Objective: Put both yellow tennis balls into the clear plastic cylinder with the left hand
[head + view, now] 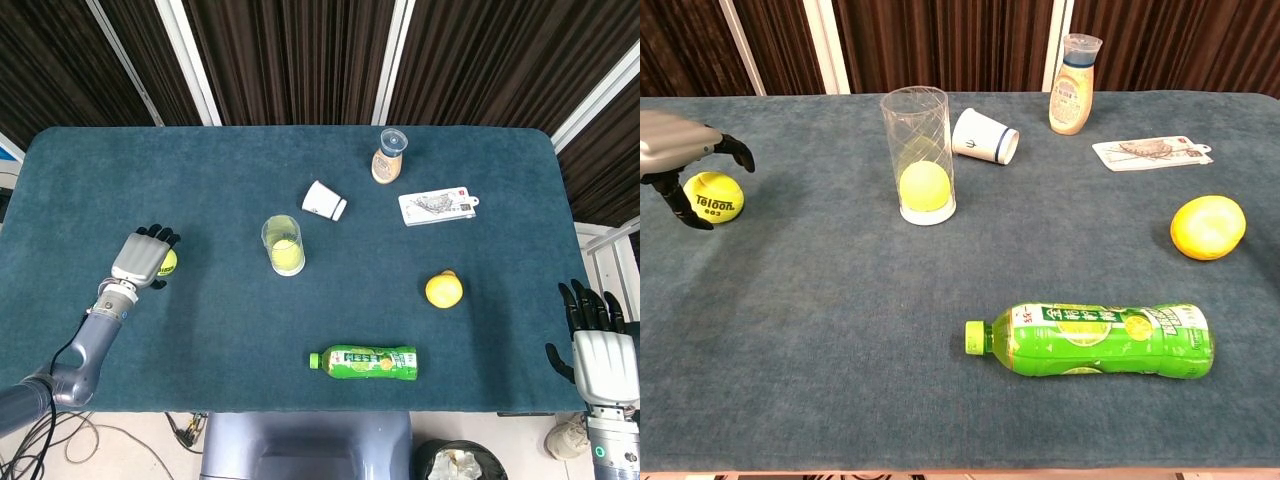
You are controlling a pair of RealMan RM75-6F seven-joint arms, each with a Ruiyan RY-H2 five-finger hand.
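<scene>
A clear plastic cylinder (283, 245) (918, 150) stands upright mid-table with one yellow tennis ball (287, 257) (924, 186) at its bottom. The second tennis ball (168, 261) (715, 195) lies on the cloth at the left. My left hand (140, 260) (680, 150) arches low over this ball. Its fingers (738, 150) curve past the ball's far side and the thumb reaches down on the near side, with gaps still showing. My right hand (600, 345) hangs beyond the table's right front corner, fingers spread and holding nothing; the chest view does not show it.
A tipped paper cup (324, 201) (985, 136) lies just behind the cylinder. A capped drink bottle (389, 157) (1073, 85) and a card (438, 207) (1150, 152) are at the back right. A yellow fruit (444, 290) (1208, 227) and a lying green bottle (365, 362) (1095, 340) occupy the front right.
</scene>
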